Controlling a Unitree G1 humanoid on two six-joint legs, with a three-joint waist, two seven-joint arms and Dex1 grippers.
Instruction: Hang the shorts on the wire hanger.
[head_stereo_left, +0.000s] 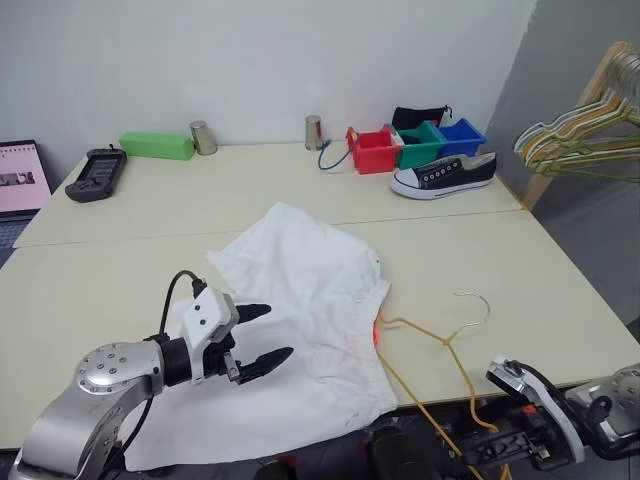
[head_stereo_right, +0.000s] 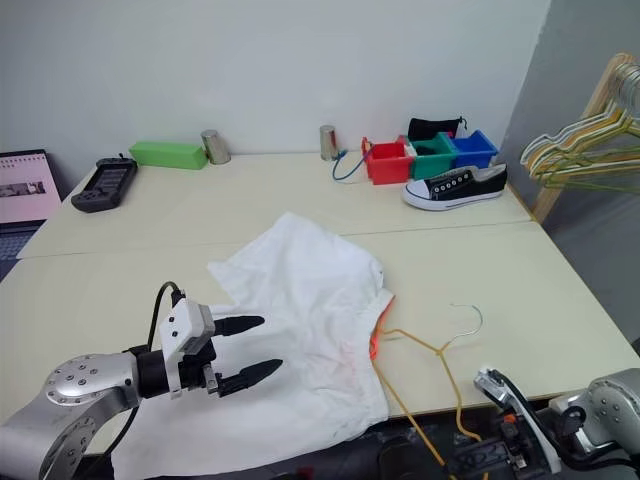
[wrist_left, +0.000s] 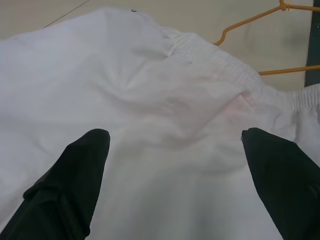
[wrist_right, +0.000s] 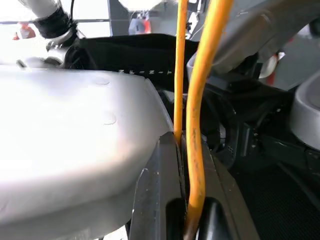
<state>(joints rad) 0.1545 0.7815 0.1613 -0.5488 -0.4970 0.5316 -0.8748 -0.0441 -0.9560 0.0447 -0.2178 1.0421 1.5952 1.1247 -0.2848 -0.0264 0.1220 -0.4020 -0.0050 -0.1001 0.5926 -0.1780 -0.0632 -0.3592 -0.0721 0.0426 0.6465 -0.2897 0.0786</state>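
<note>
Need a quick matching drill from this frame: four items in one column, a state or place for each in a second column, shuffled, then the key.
Items:
1. large white wrinkled cloth shorts
2. thin tan-yellow wire hanger
3. left end effector
4. black-and-white canvas shoe

States:
A. open, over the shorts
B. by the coloured plastic bins, far side of table
C. spread flat on the table
D. clamped in the shut right end effector

Pairs: 1-C, 2-D, 3-A, 4-B
</note>
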